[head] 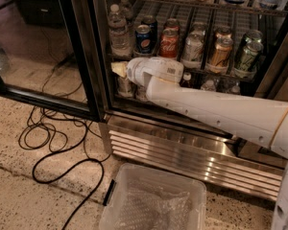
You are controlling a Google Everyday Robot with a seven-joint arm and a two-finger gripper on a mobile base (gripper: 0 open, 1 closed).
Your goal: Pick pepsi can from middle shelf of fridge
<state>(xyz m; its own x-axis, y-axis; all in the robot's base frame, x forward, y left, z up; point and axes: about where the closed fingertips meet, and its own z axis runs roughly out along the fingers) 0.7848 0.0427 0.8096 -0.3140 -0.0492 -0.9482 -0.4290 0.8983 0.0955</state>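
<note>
Raising the hand (119, 69), grip state indiscernible, from seven o'clock of the pepsi can (143, 38) is advised for a square approach along the middle shelf (234, 30).

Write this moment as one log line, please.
gripper: at fridge front, below-left of pepsi can | pepsi can: upright on middle shelf, not held

The pepsi can (143, 38) was blue with a red-white-blue roundel. The coke can (169, 43) beside it was red. The cream-tipped gripper (119, 69) on its white arm (221, 111) sat just below them, under the dark wire shelf (182, 14). The fridge (81, 47) had a black frame and a ribbed silver grille (182, 152). The floor (19, 195) was speckled beige.
</note>
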